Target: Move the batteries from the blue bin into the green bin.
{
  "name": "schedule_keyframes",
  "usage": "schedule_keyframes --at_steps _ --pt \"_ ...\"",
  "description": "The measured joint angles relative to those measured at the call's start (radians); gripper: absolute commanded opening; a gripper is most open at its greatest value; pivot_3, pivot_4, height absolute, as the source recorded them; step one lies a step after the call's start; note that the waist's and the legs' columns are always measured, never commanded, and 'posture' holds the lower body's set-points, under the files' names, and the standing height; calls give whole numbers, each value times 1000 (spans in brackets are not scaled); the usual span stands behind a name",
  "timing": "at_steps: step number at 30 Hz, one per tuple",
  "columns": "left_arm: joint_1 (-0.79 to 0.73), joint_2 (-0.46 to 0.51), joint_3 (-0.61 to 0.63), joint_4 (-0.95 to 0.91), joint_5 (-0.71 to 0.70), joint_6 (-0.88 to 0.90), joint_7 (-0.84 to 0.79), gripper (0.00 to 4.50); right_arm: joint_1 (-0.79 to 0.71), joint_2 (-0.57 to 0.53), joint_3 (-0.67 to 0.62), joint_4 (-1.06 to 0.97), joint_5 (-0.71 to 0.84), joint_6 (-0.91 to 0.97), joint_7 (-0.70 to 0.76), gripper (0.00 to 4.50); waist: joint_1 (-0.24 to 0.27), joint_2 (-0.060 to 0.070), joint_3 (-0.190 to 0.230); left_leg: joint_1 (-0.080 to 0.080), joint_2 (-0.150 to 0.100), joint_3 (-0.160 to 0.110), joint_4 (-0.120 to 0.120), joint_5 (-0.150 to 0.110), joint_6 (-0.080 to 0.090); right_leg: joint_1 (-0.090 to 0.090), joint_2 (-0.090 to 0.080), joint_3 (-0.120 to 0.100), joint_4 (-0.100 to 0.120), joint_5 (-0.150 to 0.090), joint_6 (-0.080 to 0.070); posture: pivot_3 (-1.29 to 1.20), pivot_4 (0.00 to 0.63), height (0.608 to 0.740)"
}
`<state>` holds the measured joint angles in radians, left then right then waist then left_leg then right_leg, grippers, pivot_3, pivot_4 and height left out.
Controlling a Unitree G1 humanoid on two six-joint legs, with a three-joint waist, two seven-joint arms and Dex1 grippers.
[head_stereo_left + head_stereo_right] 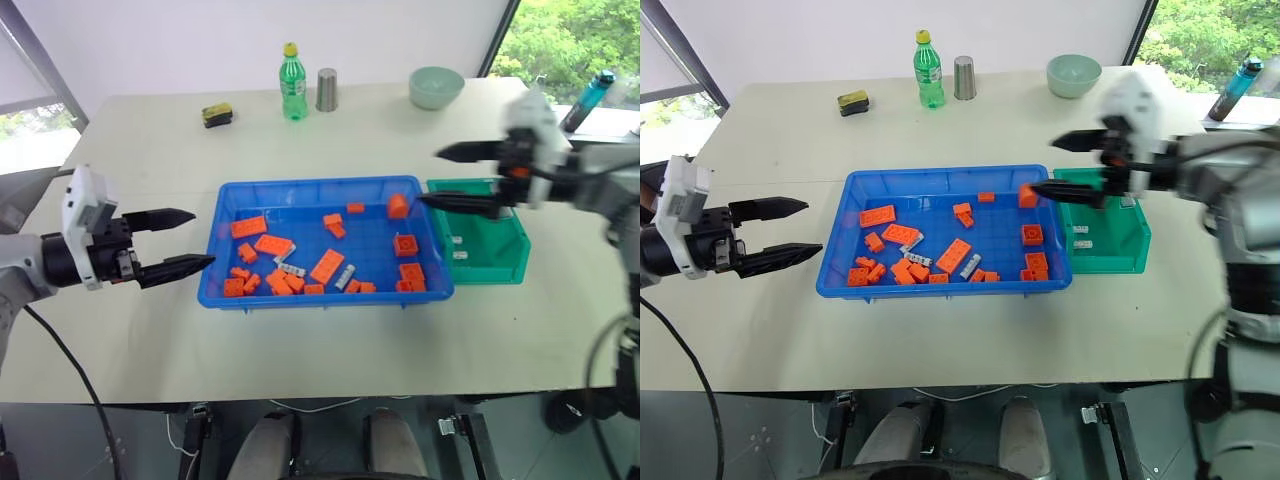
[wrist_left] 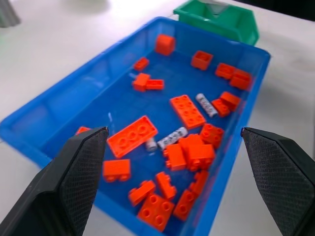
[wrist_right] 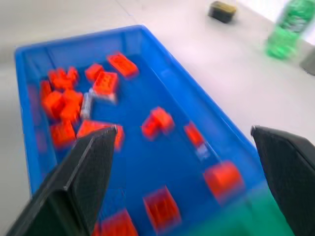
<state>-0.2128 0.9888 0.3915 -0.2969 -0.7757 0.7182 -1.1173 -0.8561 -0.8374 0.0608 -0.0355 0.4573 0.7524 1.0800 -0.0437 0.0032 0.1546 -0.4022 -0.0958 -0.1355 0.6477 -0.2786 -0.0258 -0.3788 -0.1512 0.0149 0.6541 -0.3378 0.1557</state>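
Glossy plastic blue bin [image 1: 222, 290], matt table [image 1: 150, 150]

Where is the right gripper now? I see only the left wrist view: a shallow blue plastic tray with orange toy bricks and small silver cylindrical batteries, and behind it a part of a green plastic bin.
Observer: The right gripper hangs open and empty where the right end of the blue tray meets the deep teal-green bin.
Operator: Are some batteries already inside that bin?
Observer: Yes, two small pale cylinders, apparently batteries, lie on its floor.
Operator: Is my left gripper above the tray?
Observer: No. The left gripper is open just outside the tray's left rim, over the table, pointing toward the tray.
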Motion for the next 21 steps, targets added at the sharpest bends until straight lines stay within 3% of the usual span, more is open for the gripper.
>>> schedule_keyframes --at_steps 6,13,21 --pt "27 7 -25 1 11 -9 -15 4500 -105 299 188 43 -86 95 -165 4493 -5 -2 0 -8 -1 -1 2 1 -2 -13 -1 0 11 1 -1 0 150 727" --pt "78 1 -15 -20 27 -29 17 4500 -108 543 356 197 -207 74 -278 4493 -13 -2 0 -8 -1 -2 3 1 -3 -13 0 0 13 1 -1 0 150 727" --pt "127 -12 6 -77 17 -26 63 4500 -122 666 382 429 -311 -54 -323 4493 -30 -2 0 -8 -1 -3 2 2 -4 -15 0 0 14 1 -1 0 150 727"
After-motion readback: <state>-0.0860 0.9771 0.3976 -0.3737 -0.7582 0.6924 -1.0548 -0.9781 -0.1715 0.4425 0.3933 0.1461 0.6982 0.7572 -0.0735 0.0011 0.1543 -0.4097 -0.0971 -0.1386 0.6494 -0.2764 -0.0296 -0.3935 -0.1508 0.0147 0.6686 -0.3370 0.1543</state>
